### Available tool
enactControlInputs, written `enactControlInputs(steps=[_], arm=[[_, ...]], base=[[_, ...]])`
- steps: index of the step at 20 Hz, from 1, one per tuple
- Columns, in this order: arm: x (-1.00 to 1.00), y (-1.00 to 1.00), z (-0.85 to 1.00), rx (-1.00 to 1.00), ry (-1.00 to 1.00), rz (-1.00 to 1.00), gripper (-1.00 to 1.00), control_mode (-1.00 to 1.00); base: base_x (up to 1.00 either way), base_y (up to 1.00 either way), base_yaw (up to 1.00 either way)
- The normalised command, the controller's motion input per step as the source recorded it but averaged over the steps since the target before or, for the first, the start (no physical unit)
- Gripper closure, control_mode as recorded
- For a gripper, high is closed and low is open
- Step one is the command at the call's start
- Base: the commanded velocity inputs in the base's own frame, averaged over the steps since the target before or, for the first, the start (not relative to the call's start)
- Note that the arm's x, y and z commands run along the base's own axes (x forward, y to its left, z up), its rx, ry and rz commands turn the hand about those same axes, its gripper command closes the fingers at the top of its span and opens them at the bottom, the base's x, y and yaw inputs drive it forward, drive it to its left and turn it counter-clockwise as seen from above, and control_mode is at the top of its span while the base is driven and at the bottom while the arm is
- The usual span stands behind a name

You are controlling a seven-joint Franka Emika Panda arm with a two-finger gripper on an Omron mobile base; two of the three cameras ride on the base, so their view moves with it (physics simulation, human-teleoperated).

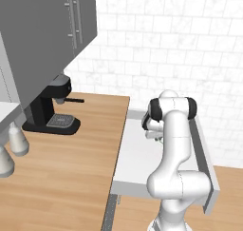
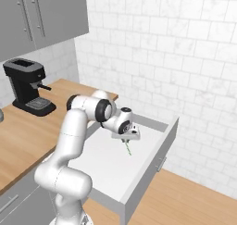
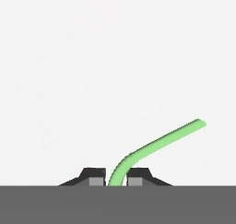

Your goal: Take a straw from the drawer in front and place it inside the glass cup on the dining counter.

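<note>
The bright green straw [image 3: 156, 142] runs out from between my two dark fingertips [image 3: 96, 177] in the hand view, against the pale drawer floor. In the right base view the straw [image 2: 127, 147] pokes down below my gripper [image 2: 125, 140], which is shut on it low inside the open drawer [image 2: 157, 150]. From the left base view the drawer [image 1: 135, 158] shows as a wide light grey-white box pulled out from the counter, with my arm bent over it. The glass cup and the dining counter are out of view.
A black coffee machine [image 1: 50, 109] stands on the wood counter [image 1: 71, 163] to the left of the drawer. Grey wall cabinets [image 1: 52, 30] hang above it. Pale bottles [image 1: 18, 139] sit at the far left. A white tiled wall [image 2: 185, 57] lies behind the drawer.
</note>
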Motion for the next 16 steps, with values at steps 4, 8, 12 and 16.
enactControlInputs(steps=[4,8,12,16], arm=[[-0.24,0.03,0.91,0.01,-0.10,-0.03,1.00,-1.00],[-0.22,0.12,1.00,0.05,-0.15,-0.02,1.00,-1.00],[-0.21,0.06,1.00,0.04,-0.11,-0.01,1.00,-1.00],[-0.45,0.00,1.00,0.00,-0.06,-0.02,1.00,-1.00]], base=[[0.00,0.00,0.00],[0.00,0.00,0.00],[0.00,0.00,0.00],[0.00,0.00,0.00]])
